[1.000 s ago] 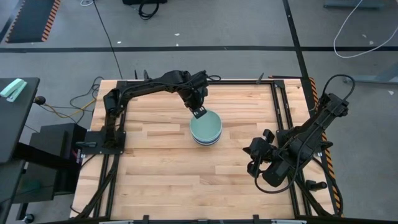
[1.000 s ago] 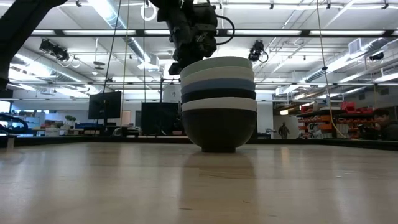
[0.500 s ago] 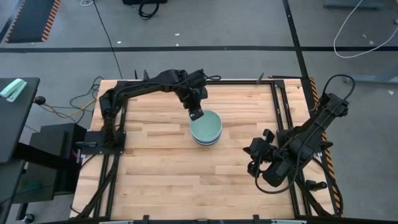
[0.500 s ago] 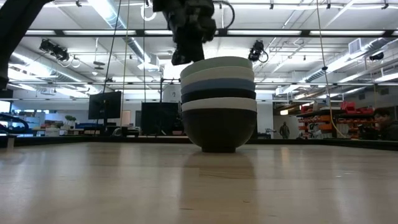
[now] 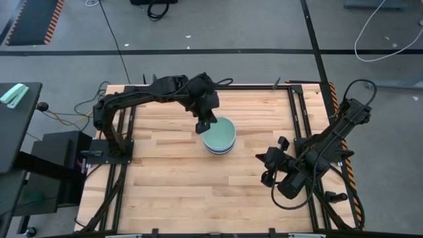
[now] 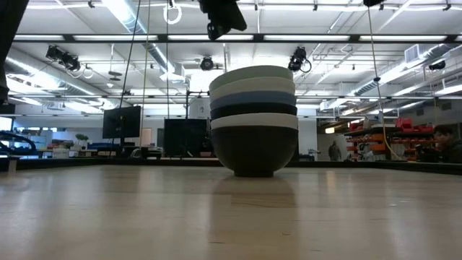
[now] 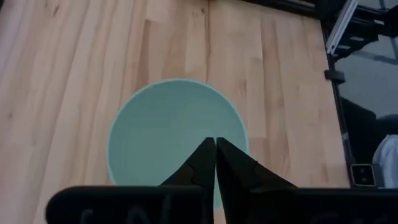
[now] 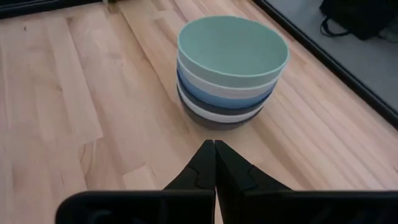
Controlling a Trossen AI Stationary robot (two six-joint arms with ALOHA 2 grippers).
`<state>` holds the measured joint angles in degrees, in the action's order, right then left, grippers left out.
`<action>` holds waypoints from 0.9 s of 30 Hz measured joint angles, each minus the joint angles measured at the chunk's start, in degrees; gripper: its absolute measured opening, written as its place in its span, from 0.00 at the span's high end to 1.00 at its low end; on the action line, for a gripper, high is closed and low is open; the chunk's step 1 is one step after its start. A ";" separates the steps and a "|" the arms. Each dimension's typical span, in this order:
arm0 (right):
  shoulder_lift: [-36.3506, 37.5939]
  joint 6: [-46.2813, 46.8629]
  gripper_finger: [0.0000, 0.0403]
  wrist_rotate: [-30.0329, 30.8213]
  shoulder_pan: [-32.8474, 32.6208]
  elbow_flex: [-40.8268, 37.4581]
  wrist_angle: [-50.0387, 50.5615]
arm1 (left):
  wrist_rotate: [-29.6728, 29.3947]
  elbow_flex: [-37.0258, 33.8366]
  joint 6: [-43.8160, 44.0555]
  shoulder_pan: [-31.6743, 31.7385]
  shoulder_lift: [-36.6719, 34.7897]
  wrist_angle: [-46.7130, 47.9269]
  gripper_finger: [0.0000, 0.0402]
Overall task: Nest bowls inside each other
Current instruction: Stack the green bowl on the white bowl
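Note:
Six bowls stand nested in one stack (image 5: 219, 135) at the table's middle, the bottom black bowl's base on the wood. A pale mint green bowl (image 7: 174, 134) is on top. Below it are white, blue, black, white and black rims (image 6: 253, 119), also seen in the right wrist view (image 8: 233, 68). My left gripper (image 5: 203, 125) hangs shut in the air above the stack's left edge, high over it in the low view (image 6: 220, 18), touching nothing. My right gripper (image 5: 268, 162) is shut near the table's right side, pointing toward the stack from a distance.
Bare wooden table top (image 5: 165, 172) lies all around the stack. Black metal frame rails (image 5: 301, 125) run along the table's right and left sides, with the arm bases mounted on them.
My left gripper has risen from beside the top bowl's far-left rim and drawn slightly toward the table's left edge. The stack has stayed where it was. My right gripper has barely moved.

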<state>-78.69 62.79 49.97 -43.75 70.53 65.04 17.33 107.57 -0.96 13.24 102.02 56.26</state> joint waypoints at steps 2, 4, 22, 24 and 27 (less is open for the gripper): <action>1.31 -0.10 0.99 0.83 0.00 -2.85 -2.83 | -0.21 -0.01 -0.82 -0.18 0.07 -0.04 0.94; 3.36 -1.33 0.99 1.98 0.22 -6.20 -6.65 | -0.34 -0.09 -1.49 -0.12 0.11 0.20 0.94; 13.97 -37.71 0.99 -20.13 25.59 -33.60 -64.64 | -0.37 -10.58 -3.98 5.09 0.22 -2.45 0.93; 12.13 -39.98 0.99 -24.22 28.11 -32.87 -66.33 | -0.34 -11.78 -3.21 5.93 0.22 -2.53 0.94; 9.59 -40.53 0.99 -28.12 30.85 -31.25 -67.32 | -0.29 -13.98 -2.73 7.01 -0.67 -2.64 0.96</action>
<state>-69.10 22.26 21.85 -12.90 39.29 -2.28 17.04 93.59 -3.68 20.25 101.35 53.63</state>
